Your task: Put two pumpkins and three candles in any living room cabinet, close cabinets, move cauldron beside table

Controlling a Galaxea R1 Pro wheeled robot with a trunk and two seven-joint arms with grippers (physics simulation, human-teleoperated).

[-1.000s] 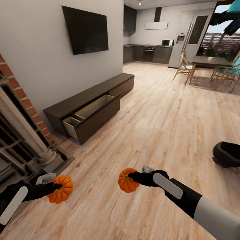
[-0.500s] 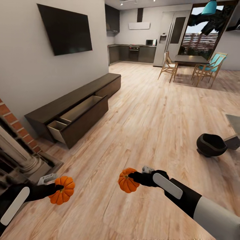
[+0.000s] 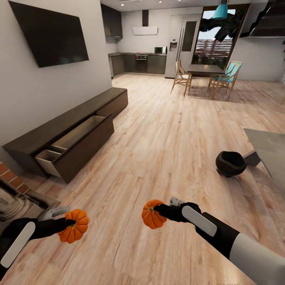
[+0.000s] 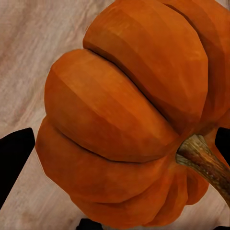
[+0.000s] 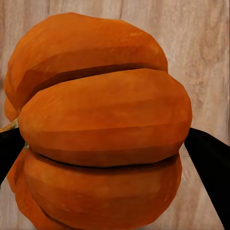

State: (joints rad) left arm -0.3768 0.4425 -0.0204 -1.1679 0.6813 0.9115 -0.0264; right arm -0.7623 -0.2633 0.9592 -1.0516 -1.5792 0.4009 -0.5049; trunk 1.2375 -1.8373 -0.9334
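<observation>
Carrying one pumpkin apiece, both arms reach forward above the wood floor [image 3: 166, 130] in the head view: the left gripper [image 3: 68, 224] is clamped on the left pumpkin [image 3: 73, 231], the right gripper [image 3: 157, 209] on the right pumpkin [image 3: 152, 214]. The cabinet [image 3: 67, 130] stands against the wall, well apart from both, with one drawer [image 3: 73, 147] pulled out. Bare floor lies between; nothing blocks the approach. The cauldron [image 3: 230, 163] sits on the floor well away from the cabinet, just beside a grey surface [image 3: 269, 148].

Left wrist view: ribbed orange body [image 4: 129, 120] and woody stem [image 4: 203, 160]; it looks rigid, light and smooth.

Right wrist view: the dark fingers [image 5: 208, 163] flank the pumpkin's broad ribs [image 5: 103, 124], a sound hold.
</observation>
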